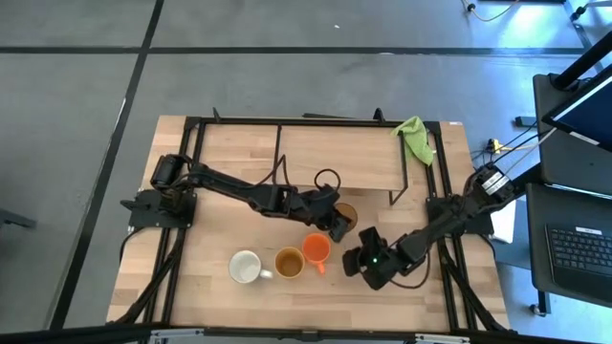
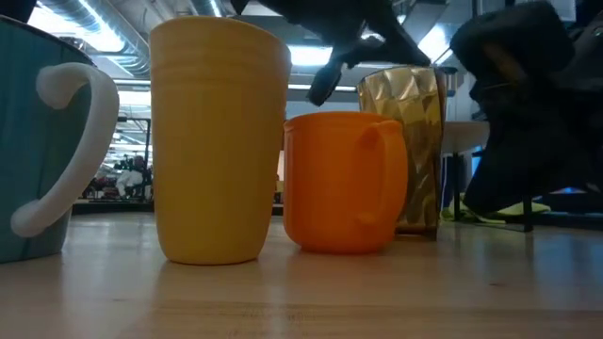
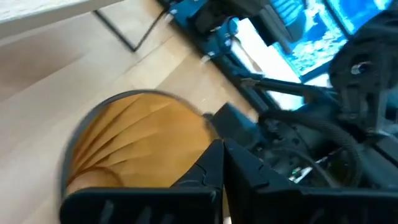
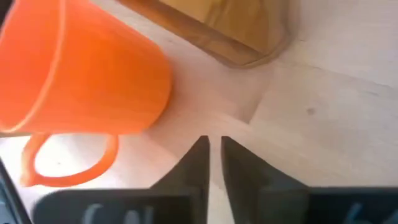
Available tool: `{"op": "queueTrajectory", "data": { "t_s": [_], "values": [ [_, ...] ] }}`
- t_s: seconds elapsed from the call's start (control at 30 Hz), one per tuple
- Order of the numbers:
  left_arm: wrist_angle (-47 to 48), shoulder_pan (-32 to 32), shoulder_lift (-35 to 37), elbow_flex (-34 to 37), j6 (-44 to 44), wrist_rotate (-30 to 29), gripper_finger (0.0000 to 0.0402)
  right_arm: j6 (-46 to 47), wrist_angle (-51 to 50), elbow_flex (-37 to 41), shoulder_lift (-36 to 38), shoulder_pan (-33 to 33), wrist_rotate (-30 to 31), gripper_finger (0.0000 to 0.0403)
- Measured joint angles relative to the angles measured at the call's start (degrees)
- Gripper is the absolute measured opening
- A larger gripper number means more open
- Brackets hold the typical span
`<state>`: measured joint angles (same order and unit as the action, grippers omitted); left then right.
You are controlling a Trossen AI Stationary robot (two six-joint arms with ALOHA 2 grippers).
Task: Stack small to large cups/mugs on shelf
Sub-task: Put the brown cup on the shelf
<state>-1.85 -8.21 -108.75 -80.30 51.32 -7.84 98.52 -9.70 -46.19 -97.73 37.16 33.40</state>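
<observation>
The white mug, the tan-yellow mug and the small orange cup stand upright in a row on the table near its front. The amber tumbler stands upright just behind the orange cup. My left gripper is shut and sits at the tumbler's rim. My right gripper is shut and empty, low over the table right of the orange cup. The shelf stands at the back with nothing on it. My left gripper's shut fingers come slanting down from the table's left at the near side of the tumbler's rim. I cannot tell whether they touch it. The tumbler stands upright on the table.
A green cloth hangs at the shelf's right end. Black frame rails run along the table's left and right sides. Bare wood lies left of the white mug and between the cups and the shelf.
</observation>
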Motion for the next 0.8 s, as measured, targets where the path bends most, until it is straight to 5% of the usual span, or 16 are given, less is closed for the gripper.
{"op": "queueTrajectory", "data": {
  "t_s": [0.2, 0.43, 0.57, 0.8],
  "values": [
    [3.56, -1.36, 1.70, -4.34, -4.55, 0.11, 0.0018, -3.17, -3.96, -3.30, 2.94, 1.44, 4.06, 0.0104],
    [33.45, -4.96, 4.00, -18.14, -18.82, -0.89, 0.0034, -29.42, -23.83, -15.17, 10.35, 1.85, 5.19, 0.0115],
    [50.88, -7.53, 4.04, -22.68, -27.14, -2.55, 0.0040, -45.07, -37.67, -24.84, 11.50, 1.14, 1.77, 0.0113],
    [62.09, -10.75, 3.89, -20.53, -37.26, -5.22, 0.0056, -64.10, -45.23, -30.91, 11.17, -6.60, -10.31, 0.0127]
  ]
}}
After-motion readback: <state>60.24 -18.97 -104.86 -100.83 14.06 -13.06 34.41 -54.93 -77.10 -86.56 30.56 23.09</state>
